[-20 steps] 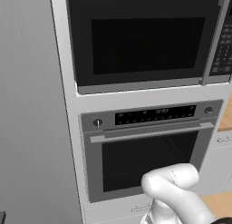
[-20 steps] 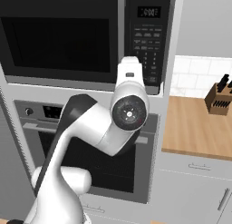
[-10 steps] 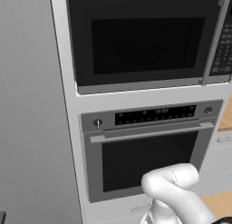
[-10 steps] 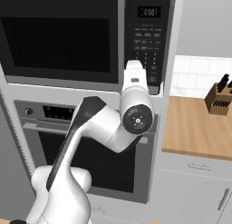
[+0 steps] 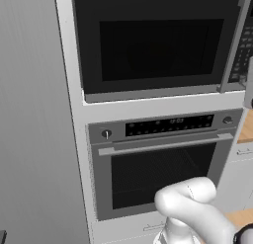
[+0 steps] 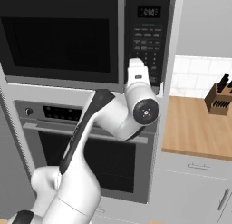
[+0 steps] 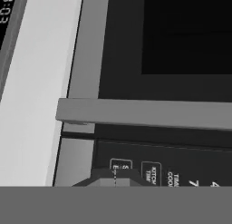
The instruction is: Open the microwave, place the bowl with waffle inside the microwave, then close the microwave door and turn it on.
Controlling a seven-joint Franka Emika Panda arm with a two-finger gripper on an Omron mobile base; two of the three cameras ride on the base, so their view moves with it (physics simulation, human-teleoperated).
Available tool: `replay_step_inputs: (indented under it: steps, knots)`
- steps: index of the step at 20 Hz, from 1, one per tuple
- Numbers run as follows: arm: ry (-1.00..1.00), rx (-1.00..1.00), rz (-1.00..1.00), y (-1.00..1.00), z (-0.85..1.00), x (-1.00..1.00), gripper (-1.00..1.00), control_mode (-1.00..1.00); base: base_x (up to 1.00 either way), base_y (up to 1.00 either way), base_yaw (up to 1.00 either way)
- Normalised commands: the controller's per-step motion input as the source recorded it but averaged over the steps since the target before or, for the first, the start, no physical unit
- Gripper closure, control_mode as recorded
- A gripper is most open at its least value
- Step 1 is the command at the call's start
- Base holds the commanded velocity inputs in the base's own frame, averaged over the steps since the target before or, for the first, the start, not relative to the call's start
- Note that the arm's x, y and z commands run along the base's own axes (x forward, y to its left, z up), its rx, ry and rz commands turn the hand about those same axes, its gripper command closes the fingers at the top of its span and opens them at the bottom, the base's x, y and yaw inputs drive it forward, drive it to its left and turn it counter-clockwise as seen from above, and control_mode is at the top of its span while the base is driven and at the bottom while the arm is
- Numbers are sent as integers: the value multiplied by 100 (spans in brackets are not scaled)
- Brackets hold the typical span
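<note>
Microwave door (image 5: pixel 153 43) shut; end effector (image 7: pixel 115 177) closed at keypad (image 6: pixel 148 39).

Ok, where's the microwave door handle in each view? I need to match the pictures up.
Left base view: the microwave door handle is a grey bar at upper right, slanting down the door's right edge.
Right base view: the handle stands upright at top centre, left of the keypad strip.
Hand view: the handle lies across the middle, since that camera is rolled.
Shared landmark: the keypad strip, beside the handle.
</note>
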Motion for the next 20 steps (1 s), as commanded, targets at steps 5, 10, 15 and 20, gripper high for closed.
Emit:
replay_step_inputs:
  steps: [5,10,15,20]
  knots:
    - [-1,0,8,-3,-7,41,100,-100,0,0,0]
    - [-1,1,7,-8,-10,39,100,-100,0,0,0]
    - [-2,1,6,-6,-17,46,100,-100,0,0,0]
    - [-5,-3,1,20,-51,82,100,-100,0,0,0]
